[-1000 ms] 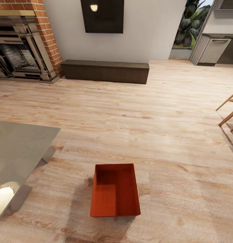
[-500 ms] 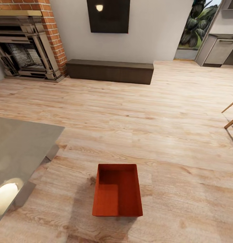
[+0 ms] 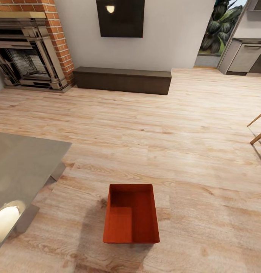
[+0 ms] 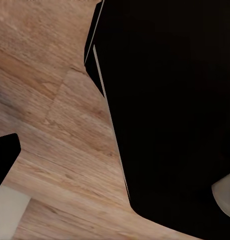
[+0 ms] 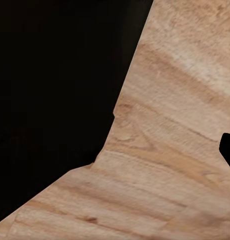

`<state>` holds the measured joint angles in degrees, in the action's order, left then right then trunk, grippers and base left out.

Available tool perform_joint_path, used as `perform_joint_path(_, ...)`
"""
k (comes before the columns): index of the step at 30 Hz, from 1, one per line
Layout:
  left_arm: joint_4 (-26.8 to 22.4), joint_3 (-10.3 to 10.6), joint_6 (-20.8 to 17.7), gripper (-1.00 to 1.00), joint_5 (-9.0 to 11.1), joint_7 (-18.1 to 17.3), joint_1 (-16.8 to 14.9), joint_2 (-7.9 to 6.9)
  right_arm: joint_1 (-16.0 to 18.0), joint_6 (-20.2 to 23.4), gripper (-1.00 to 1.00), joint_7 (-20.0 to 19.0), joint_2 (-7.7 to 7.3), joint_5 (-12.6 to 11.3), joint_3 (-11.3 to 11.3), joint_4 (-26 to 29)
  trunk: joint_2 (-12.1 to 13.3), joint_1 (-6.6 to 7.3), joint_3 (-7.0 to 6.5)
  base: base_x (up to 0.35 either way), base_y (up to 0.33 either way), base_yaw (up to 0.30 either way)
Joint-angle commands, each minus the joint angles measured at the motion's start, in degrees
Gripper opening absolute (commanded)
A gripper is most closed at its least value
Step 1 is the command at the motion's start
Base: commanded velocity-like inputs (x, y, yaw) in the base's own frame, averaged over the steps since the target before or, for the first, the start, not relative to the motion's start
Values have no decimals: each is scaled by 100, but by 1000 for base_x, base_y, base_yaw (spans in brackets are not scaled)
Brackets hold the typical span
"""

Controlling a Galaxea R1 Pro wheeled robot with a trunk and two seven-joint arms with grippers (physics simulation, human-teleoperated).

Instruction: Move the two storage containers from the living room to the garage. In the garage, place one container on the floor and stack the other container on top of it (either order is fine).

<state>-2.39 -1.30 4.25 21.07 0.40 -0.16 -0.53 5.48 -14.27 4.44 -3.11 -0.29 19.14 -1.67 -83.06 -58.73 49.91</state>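
Jaws: can't tell for L or R, since both wrist views give dark robot body and wood planks (image 5: 170, 150), no clear fingers. Arms look tucked low by the body, prob. for driving. One storage container (image 3: 131, 214) sits open side up on the living room floor, just in front of the robot, beside a grey table (image 3: 20, 167) (fireplace (image 3: 28, 49) and TV (image 3: 120, 18) far behind). Nothing holds it yet.

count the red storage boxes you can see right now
1. One storage container sits open side up on the wood plank floor, near the head view's bottom, right of the grey table. A second may be out of frame.
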Motion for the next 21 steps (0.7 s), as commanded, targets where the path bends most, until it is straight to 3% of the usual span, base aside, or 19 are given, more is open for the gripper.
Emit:
perform_joint_path(1, 5, -10, 14, 100, 12, 4, -2, 1, 6, -30, 100, 25, 6, -8, 39, -18, -2, 0, 3, 0, 0, -35)
perform_joint_path(21, 3, -10, 14, 100, 12, 4, -2, 1, 6, -5, 100, 83, 18, -1, 64, -18, -2, 0, 1, 0, 0, -3)
